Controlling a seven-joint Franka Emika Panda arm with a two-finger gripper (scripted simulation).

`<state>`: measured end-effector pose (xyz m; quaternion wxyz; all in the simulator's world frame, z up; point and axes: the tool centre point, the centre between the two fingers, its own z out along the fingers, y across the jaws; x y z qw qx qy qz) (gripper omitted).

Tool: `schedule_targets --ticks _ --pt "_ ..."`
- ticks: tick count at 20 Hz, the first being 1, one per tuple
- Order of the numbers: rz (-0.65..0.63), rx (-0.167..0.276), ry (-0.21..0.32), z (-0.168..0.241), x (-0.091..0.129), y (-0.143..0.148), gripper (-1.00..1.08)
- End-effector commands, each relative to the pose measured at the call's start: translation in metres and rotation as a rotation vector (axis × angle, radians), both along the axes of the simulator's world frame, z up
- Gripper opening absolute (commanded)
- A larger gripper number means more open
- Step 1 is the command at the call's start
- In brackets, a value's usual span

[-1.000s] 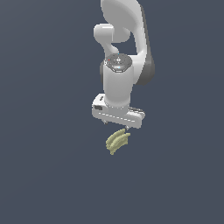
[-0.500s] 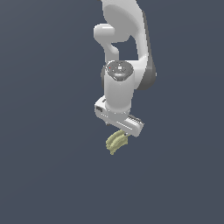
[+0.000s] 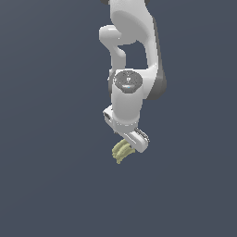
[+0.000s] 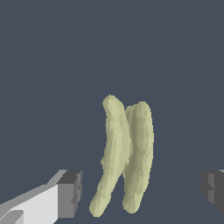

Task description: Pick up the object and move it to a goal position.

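**Gripper straddling the bunch, not yet gripping**

The gripper (image 3: 131,140) is hanging just above the bunch (image 3: 121,151) on the flat dark floor (image 3: 51,185), with the arm (image 3: 132,51) reaching down from above. In the exterior view the white hand is covering only the right edge of the bunch, so most of its pale yellow-green shape is showing at the lower left of the hand.

The wrist view explains the pose. The bunch (image 4: 123,157) is lying between the two dark pads (image 4: 70,192), one on each side, and bare floor is showing on either side of it. So the jaws are standing wide apart, touching nothing. The bunch's long axis is running across the line between the pads, which suits a squeeze across its narrow width.

How far the pads are sitting above the floor is hard to judge here; they are probably needing to drop a little before closing. No goal marker is showing in either view.
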<state>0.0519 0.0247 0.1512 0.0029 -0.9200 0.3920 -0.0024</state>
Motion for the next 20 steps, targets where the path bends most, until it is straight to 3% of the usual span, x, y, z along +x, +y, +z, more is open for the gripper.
schedule_targets --ticks 1,9,20 --pt "-0.045 -0.001 0.002 -0.002 0.001 0.000 1.00" --pt "-0.119 -0.003 0.007 -0.006 0.004 0.001 1.00" --pt "-0.123 -0.003 0.007 -0.027 0.003 0.001 1.00"
